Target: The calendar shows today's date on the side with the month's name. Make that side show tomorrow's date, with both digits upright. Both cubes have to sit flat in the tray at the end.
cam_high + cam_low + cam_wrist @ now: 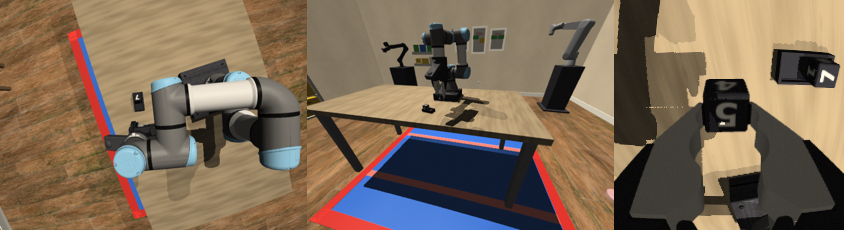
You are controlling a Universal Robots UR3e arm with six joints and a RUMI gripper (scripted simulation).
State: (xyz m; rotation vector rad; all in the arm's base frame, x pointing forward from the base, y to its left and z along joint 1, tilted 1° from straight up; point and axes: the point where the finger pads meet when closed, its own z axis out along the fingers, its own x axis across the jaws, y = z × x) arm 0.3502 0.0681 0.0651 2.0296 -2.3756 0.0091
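Note:
A black tray [139, 108] [430, 110] [789, 66] lies on the table. One black cube [137, 97] [425, 107] [827, 76] sits in one end of it, with a white 7 on its top face; the other end is vacant. My gripper [725, 104] is shut on the second black cube [439, 98] [726, 106], away from the tray and above the table. In the wrist view this cube shows a 5 on the face toward the camera and a 4 on the adjoining face, both upside down. The month's side of the calendar cannot be made out.
The wooden table [159, 40] [382, 99] bears the tray and the arm's dark base plate [204, 70] [456, 95]. The base plate is behind the tray in the exterior view. Arm shadows fall on the table beside the tray.

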